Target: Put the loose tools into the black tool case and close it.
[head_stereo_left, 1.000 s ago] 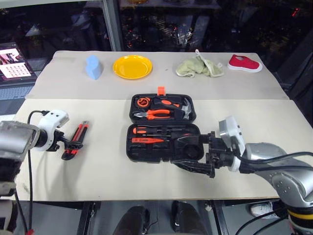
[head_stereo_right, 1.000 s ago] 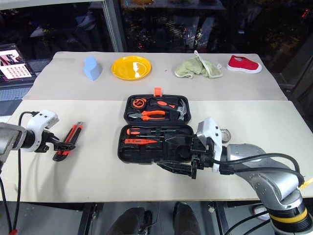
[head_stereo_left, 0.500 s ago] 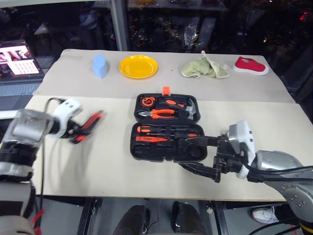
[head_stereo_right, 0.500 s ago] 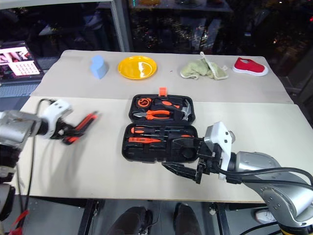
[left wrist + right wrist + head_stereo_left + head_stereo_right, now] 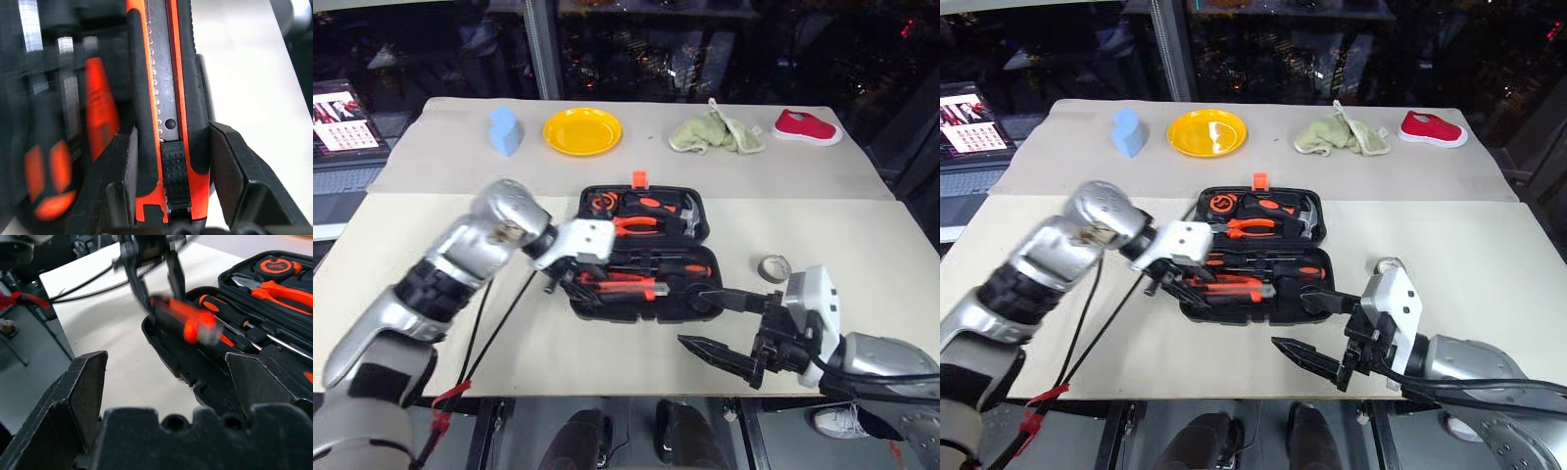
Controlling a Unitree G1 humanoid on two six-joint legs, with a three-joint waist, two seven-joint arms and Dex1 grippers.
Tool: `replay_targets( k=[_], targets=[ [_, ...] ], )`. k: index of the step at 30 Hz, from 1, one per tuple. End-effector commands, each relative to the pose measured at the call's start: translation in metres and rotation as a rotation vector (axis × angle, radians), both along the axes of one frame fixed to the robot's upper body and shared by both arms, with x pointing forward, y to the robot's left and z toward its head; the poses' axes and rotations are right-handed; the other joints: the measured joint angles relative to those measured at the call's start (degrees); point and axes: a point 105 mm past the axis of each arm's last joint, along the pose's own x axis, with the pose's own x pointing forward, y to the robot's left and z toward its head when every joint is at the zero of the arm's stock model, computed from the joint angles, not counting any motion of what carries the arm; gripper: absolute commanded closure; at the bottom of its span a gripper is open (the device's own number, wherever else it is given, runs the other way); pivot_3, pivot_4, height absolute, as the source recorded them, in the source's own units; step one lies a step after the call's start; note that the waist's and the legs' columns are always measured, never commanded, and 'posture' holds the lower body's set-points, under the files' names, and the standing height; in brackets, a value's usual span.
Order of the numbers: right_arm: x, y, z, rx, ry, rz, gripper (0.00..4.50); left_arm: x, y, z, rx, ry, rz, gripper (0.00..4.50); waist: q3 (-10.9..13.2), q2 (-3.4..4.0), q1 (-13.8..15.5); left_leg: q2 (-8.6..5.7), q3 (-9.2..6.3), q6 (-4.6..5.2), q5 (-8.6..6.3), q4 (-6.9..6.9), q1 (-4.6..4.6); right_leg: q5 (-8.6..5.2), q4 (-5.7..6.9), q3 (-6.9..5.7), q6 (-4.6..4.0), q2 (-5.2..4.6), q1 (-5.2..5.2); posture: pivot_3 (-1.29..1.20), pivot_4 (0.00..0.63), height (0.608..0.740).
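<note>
The left gripper [image 5: 570, 277] has its jaws clamped on the utility knife [image 5: 625, 287] over the open tool case [image 5: 690, 305] (right gripper [image 5: 722, 323] gaping wide nearby), so next it needs lowering into its recess.

Utility knife [image 5: 168, 122] orange and black, grey ridged strip down middle. Tool case [image 5: 690, 305] black, orange latch [image 5: 637, 178]. Plate [image 5: 581, 130] yellow, shoe [image 5: 806, 126] red, cloth [image 5: 715, 134] pale green.

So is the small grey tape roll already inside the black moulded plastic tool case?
No, the small grey tape roll lies on the table to the right of the black moulded plastic tool case, apart from it.
</note>
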Motion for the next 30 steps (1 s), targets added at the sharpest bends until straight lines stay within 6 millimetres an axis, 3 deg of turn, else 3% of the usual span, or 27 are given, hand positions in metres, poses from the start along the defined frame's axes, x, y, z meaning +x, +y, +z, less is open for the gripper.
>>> replay_targets(
  k=[1,9,22,28,29,30],
  targets=[
    [-0.004,0.0,0.009,0.019,-0.052,-0.028,0.0,0.01,-0.004,0.004,0.037,-0.029,0.047,2.87,0.0,0.0,-0.01,0.0,-0.01,0.01,0.01,0.0,0.02,0.0,0.02,-0.01,0.0,0.01,0.01,0.0,0.15,0.74],
    [-0.007,0.001,0.006,0.038,-0.048,-0.071,0.0,0.012,-0.02,-0.004,0.042,0.031,0.05,2.87,-0.01,0.02,0.04,-0.01,0.0,-0.11,0.1,0.01,0.14,0.0,0.08,-0.01,0.01,0.03,0.08,0.0,0.15,0.74],
    [0.0,-0.003,0.008,0.06,-0.057,-0.104,0.0,-0.008,-0.021,-0.011,0.063,0.108,0.047,2.87,-0.02,0.03,-0.01,0.0,0.0,-0.09,0.08,0.0,0.14,-0.01,0.07,0.0,0.02,0.05,0.07,0.0,0.15,0.74],
    [0.001,-0.003,0.008,0.063,-0.055,-0.101,0.0,0.0,-0.019,-0.018,0.074,0.075,0.068,2.87,-0.03,0.05,0.07,-0.01,0.0,-0.1,0.09,0.0,0.16,-0.01,0.06,0.0,0.02,0.03,0.1,0.0,0.15,0.74],
    [0.001,-0.003,0.007,0.063,-0.053,-0.098,0.0,0.002,-0.018,-0.018,0.068,0.076,0.072,1.87,-0.04,0.06,0.1,-0.01,0.0,-0.1,0.09,0.0,0.17,-0.01,0.06,0.0,0.02,0.02,0.11,0.0,0.15,0.74],
    [0.001,-0.002,0.007,0.063,-0.052,-0.095,0.0,0.002,-0.017,-0.016,0.057,0.081,0.076,1.61,-0.04,0.07,0.09,-0.01,0.0,-0.09,0.09,0.0,0.19,-0.01,0.06,-0.01,0.02,0.02,0.13,0.0,0.15,0.74]
  ],
)
